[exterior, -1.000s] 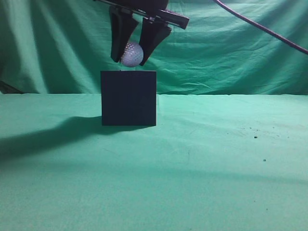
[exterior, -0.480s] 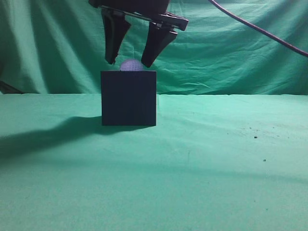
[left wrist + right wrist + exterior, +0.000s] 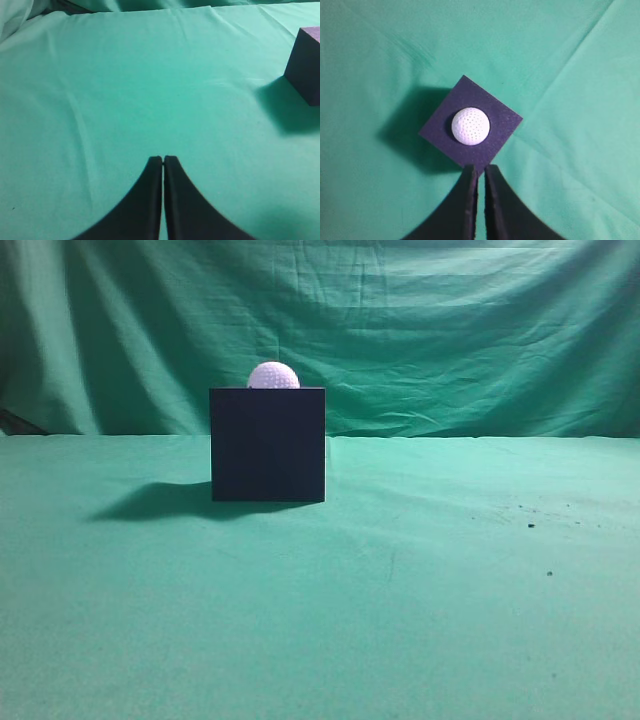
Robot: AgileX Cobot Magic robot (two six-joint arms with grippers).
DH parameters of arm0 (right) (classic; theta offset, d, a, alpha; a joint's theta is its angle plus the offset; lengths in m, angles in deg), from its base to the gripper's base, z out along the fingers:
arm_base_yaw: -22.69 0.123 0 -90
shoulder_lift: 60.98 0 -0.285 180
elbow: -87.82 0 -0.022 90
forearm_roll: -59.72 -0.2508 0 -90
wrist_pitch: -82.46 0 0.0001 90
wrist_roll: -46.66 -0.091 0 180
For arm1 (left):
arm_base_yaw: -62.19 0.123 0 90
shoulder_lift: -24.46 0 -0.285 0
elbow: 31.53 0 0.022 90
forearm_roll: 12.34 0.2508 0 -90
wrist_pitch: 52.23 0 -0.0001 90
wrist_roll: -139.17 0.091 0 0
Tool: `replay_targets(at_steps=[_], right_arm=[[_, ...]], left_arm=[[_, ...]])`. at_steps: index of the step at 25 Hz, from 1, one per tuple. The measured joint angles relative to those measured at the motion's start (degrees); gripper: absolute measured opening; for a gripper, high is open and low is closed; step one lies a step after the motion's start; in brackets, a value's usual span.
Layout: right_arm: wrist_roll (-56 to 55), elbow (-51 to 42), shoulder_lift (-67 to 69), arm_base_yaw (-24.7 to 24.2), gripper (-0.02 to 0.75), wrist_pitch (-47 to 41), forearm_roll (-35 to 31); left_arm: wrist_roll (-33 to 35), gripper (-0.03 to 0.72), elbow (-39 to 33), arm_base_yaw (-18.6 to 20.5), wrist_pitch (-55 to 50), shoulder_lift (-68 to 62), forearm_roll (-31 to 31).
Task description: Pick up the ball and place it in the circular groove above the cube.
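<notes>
The right gripper (image 3: 478, 172) hangs high above the scene, its two dark fingers drawn together with only a thin slit between them and nothing held. From the right wrist view it looks straight down on the work, with the fingertips just overlapping the near corner of the cube (image 3: 495, 125) in that view, though clearly well above it. The left gripper (image 3: 163, 161) is likewise closed and empty, parked over bare green cloth (image 3: 125, 90) to the left, with the cube's corner showing at the far right edge of its camera.

The ball (image 3: 470, 126) sits on the cube's top face, roughly at its centre. In the exterior view the ball (image 3: 273, 376) shows only its upper part above the top edge of the cube (image 3: 268, 445), which suggests it has settled into the groove rather than resting on the flat surface. Neither arm appears in the exterior view.

The task looks essentially finished. The remaining risk is small: a shallow seat means any knock to the cube could roll the ball out onto the cloth. An arm sweeping low across the middle could cause exactly that.
</notes>
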Motion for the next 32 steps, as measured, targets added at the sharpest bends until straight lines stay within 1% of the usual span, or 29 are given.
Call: replay_targets(at_steps=[3, 6, 9, 14, 16, 19, 22, 24, 28, 32], right_arm=[[-0.5, -0.3, -4.6, 0.0, 0.0, -1.2, 0.9], [-1.3, -3.2, -10.5, 0.0, 0.0, -1.4, 1.1], [-1.9, -8.5, -17.3, 0.0, 0.0, -1.5, 1.1], [-2.3, -22.0, -29.5, 0.0, 0.0, -1.4, 0.5], [-2.3, -27.6, -34.5, 0.0, 0.0, 0.9, -1.1], [-2.3, -35.9, -42.6, 0.0, 0.0, 7.8, -3.3], [-2.3, -43.0, -50.9, 0.0, 0.0, 12.3, -4.1], [-2.2, -46.1, -56.7, 0.0, 0.0, 12.3, -4.4], [-1.5, -48.5, -66.4, 0.0, 0.0, 9.9, -4.5], [1.3, -52.8, -73.2, 0.0, 0.0, 12.1, -4.5]], left_arm=[[0.0, 0.0, 0.0, 0.0, 0.0, 0.0, 0.0], [0.0, 0.0, 0.0, 0.0, 0.0, 0.0, 0.0], [0.0, 0.0, 0.0, 0.0, 0.0, 0.0, 0.0], [0.0, 0.0, 0.0, 0.0, 0.0, 0.0, 0.0], [0.0, 0.0, 0.0, 0.0, 0.0, 0.0, 0.0], [0.0, 0.0, 0.0, 0.0, 0.0, 0.0, 0.0], [0.0, 0.0, 0.0, 0.0, 0.0, 0.0, 0.0], [0.0, 0.0, 0.0, 0.0, 0.0, 0.0, 0.0], [0.0, 0.0, 0.0, 0.0, 0.0, 0.0, 0.0], [0.0, 0.0, 0.0, 0.0, 0.0, 0.0, 0.0]])
